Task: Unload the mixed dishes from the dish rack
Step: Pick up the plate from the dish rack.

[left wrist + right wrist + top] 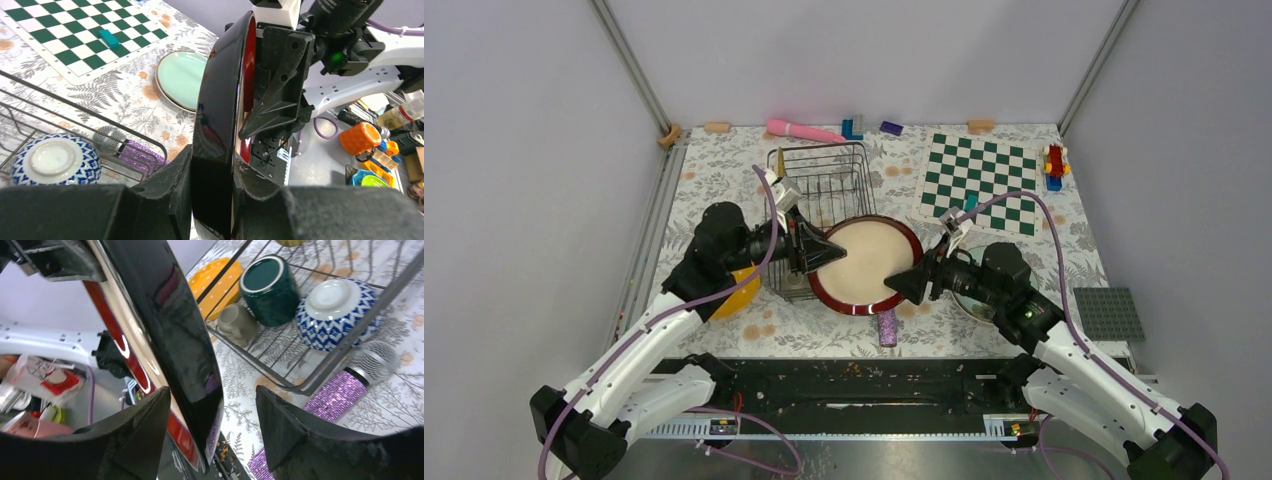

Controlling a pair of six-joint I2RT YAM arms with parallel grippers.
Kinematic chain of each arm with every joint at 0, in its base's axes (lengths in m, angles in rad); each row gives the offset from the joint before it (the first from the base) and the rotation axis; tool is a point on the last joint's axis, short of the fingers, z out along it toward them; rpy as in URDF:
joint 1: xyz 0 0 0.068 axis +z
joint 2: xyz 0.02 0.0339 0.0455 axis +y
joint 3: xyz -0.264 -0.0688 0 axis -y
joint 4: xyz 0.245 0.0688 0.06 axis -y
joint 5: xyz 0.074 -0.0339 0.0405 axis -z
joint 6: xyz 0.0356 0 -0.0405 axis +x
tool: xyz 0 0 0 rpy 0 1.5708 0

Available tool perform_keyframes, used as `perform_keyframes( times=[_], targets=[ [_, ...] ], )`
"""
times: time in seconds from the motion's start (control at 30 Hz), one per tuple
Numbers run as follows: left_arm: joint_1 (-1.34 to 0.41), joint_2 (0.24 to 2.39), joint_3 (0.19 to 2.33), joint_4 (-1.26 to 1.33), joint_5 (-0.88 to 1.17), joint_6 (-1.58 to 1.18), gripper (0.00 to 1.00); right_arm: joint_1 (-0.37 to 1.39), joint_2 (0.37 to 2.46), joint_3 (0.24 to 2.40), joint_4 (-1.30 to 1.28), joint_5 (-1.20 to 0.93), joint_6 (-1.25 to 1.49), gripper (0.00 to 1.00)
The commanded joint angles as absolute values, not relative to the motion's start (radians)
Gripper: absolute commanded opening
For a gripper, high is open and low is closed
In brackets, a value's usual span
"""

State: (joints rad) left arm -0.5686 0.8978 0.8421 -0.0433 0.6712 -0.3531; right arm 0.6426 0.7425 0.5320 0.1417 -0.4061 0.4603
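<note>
Dark red-rimmed plate [864, 262]: 1 piece, spanning 2 grippers, the dish rack [824, 172] just beyond them; left gripper [826, 252] pinched tight on 1 rim, right gripper [908, 283] parted, straddling the opposite rim, seemingly to receive a handover.

Glossy red-rimmed plate [215, 125], smooth; metal wire rack [824, 180] — glittery purple cylinder [340, 390]
</note>
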Motion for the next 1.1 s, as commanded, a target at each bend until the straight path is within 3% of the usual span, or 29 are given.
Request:
perform_keyframes(
  times=[0.0,0.07,0.2,0.3,0.33,0.4,0.43,0.47,0.5,0.8,1.07],
  targets=[
    [-0.568,0.874,0.871,0.183,0.79,-0.396,0.0,0.646,0.745,0.576,0.218,-0.578,0.448,0.67],
    [-0.568,0.879,0.87,0.184,0.791,-0.397,0.0,0.645,0.739,0.576,0.219,-0.575,0.451,0.62],
    [-0.568,0.878,0.874,0.167,0.775,-0.393,0.0,0.646,0.716,0.57,0.22,-0.553,0.454,0.35],
    [-0.568,0.871,0.875,0.147,0.729,-0.387,0.02,0.645,0.704,0.571,0.222,-0.56,0.465,0.21],
    [-0.568,0.868,0.874,0.141,0.712,-0.386,0.13,0.645,0.701,0.571,0.221,-0.561,0.469,0.17],
    [-0.568,0.863,0.872,0.129,0.676,-0.384,0.45,0.646,0.695,0.573,0.219,-0.544,0.475,0.09],
    [-0.568,0.861,0.871,0.123,0.66,-0.382,0.65,0.646,0.694,0.574,0.212,-0.528,0.477,0.0],
    [-0.568,0.858,0.871,0.116,0.642,-0.382,0.87,0.646,0.692,0.576,0.203,-0.508,0.476,0.0],
    [-0.567,0.855,0.873,0.106,0.621,-0.381,0.97,0.645,0.69,0.577,0.195,-0.485,0.478,0.0],
    [-0.568,0.814,0.911,-0.084,0.164,-0.378,0.99,0.639,0.682,0.61,0.068,-0.282,0.495,0.0],
    [-0.568,0.825,0.94,-0.224,-0.235,-0.421,0.99,0.588,0.654,0.641,-0.168,0.17,0.639,0.0]
  ],
)
